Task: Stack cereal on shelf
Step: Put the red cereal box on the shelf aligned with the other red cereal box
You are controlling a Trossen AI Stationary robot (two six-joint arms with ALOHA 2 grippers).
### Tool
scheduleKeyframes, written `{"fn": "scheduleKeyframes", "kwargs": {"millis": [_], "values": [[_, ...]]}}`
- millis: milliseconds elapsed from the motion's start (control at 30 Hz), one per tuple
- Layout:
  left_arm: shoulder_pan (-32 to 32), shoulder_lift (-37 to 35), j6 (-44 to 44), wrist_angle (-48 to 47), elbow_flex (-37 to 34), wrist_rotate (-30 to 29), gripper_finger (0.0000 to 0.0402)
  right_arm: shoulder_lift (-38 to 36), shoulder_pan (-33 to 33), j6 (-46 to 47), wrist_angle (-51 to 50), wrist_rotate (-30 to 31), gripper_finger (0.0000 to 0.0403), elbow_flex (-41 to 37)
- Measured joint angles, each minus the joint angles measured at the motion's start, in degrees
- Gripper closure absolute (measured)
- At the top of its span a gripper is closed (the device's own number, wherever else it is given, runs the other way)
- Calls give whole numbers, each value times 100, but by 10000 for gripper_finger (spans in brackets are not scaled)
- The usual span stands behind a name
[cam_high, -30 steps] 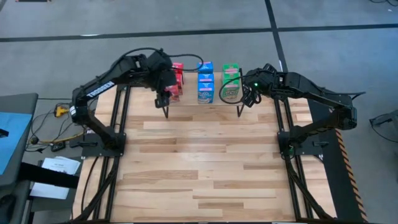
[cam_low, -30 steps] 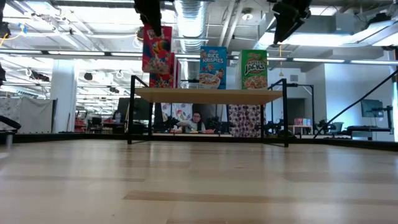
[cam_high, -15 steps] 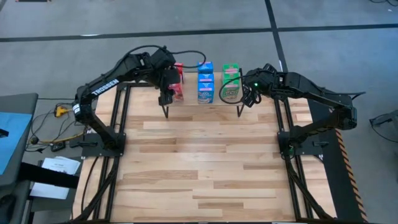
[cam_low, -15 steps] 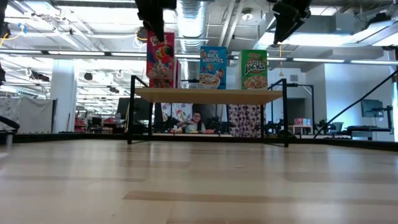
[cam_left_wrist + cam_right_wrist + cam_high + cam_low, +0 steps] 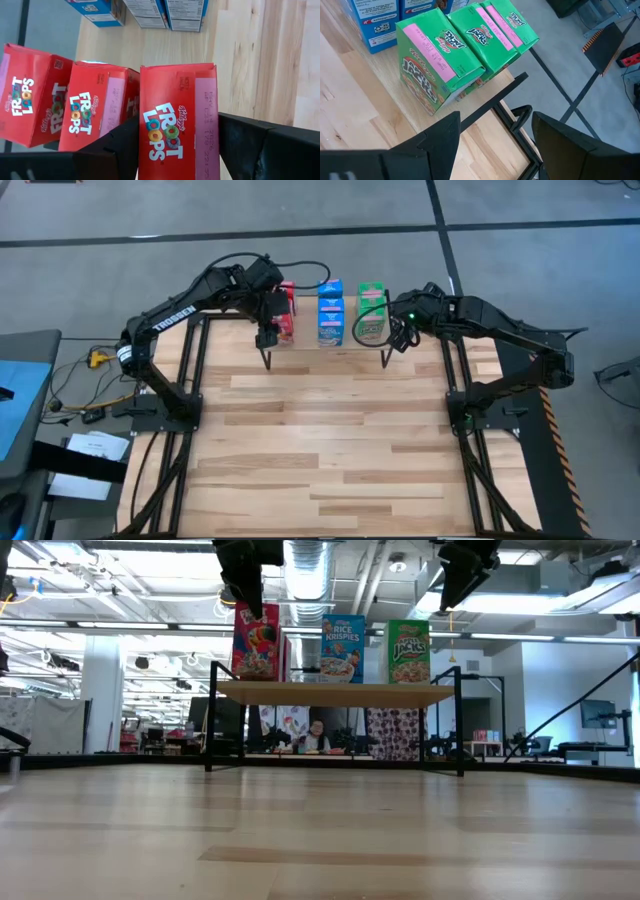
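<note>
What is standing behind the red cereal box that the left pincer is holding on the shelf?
Behind the held red box, gripped by the left pincer, stand two more red Froot Loops boxes in a row on the shelf. Their lower parts are covered.

The table (image 5: 320, 450) is a slatted light-wood top; its near and middle parts carry nothing but the shelf's black legs (image 5: 210, 725); the shelf (image 5: 335, 693) stands at the table's far edge, midway between the side edges; three rows of boxes stand upright on its board; red boxes (image 5: 95, 112) sit at the left end, the front one (image 5: 256, 640) at the shelf's front edge; blue boxes (image 5: 331, 310) fill the middle, the front one (image 5: 343, 648) facing forward; green boxes (image 5: 470, 42) stand at the right end, the front one (image 5: 408, 651) beside the blue.
</note>
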Motion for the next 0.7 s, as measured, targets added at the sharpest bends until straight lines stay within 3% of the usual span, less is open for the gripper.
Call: {"fn": "scheduleKeyframes", "kwargs": {"millis": [700], "values": [[73,0,46,49,0,55,194,0,1,-2,2,-13,133,-1]]}}
